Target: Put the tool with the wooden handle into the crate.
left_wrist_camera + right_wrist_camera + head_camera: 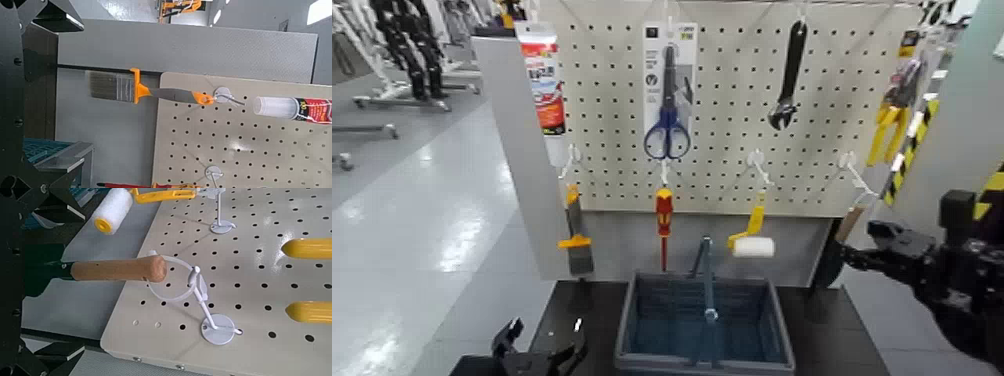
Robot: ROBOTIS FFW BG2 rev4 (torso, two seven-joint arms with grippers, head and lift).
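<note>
The trowel hangs from a white hook at the pegboard's lower right. Its wooden handle points up and its dark green blade points down. In the right wrist view the handle hangs by a loop on the hook. My right gripper is open, with its jaws on either side of the blade and not closed on it. The blue-grey crate stands on the dark table below the board, its hoop handle up. My left gripper is open and parked low at the front left.
Also on the pegboard are an orange-handled brush, a red-and-yellow screwdriver, a yellow-handled paint roller, scissors, a black wrench and a tube. Yellow tools hang further right.
</note>
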